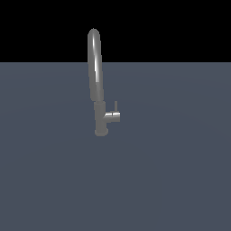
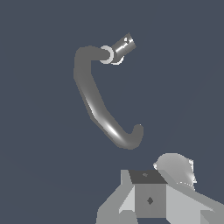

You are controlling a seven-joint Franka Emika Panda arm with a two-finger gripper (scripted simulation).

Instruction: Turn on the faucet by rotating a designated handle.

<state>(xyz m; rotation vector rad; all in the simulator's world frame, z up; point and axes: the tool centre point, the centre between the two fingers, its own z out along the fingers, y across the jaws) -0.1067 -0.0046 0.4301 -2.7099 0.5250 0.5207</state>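
The faucet (image 1: 96, 76) is a tall grey gooseneck tap standing upright on a flat grey-blue surface. The handle (image 1: 113, 116), a short metal stub, juts from its base toward the exterior view's right, with a thin pin (image 1: 116, 106) pointing up at its tip. The wrist view looks down on the arched spout (image 2: 94, 100) and the handle (image 2: 122, 46). Grey blocks of my gripper (image 2: 148, 199) fill that view's edge, apart from the faucet and touching nothing. Its fingers do not show clearly. The arm is absent from the exterior view.
The grey-blue surface (image 1: 171, 171) stretches all around the faucet, meeting a black background at the far edge. No other objects show.
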